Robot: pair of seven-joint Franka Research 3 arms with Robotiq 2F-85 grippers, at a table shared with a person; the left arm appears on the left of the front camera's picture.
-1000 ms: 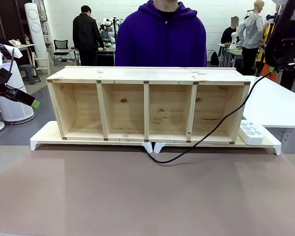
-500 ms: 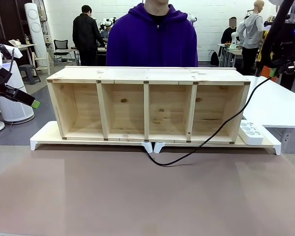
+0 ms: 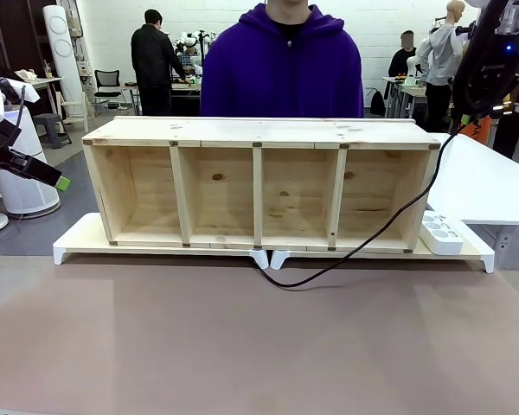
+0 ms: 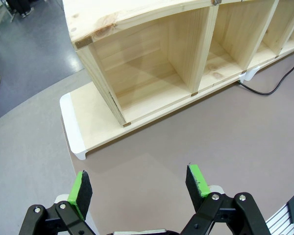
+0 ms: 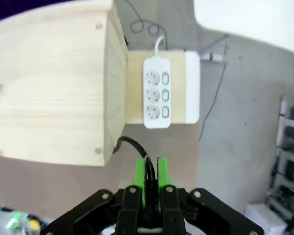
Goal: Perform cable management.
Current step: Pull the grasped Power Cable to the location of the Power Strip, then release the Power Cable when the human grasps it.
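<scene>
A thin black cable (image 3: pixel 363 242) runs from under the shelf's front middle, loops on the brown table and climbs up past the right end of the wooden shelf (image 3: pixel 259 181) to my right gripper (image 3: pixel 477 114), held high at the upper right. From the right wrist camera, the right gripper (image 5: pixel 150 171) is shut on the cable (image 5: pixel 132 145) between its green pads, above the shelf's end and a white power strip (image 5: pixel 157 99). My left gripper (image 4: pixel 139 185) stands open over the table near the shelf's left end, nothing between its fingers. The cable's loop (image 4: pixel 264 90) shows far off.
The shelf stands on a white base board (image 3: pixel 86 246) with four open compartments. The white power strip (image 3: pixel 441 233) lies on the board's right end. A person in a purple hoodie (image 3: pixel 281 69) stands behind the shelf. A white table (image 3: pixel 484 181) is at the right.
My right gripper has shifted slightly left with the cable, so the cable's upper stretch now rises more steeply by the shelf's right end. The left arm has not moved.
</scene>
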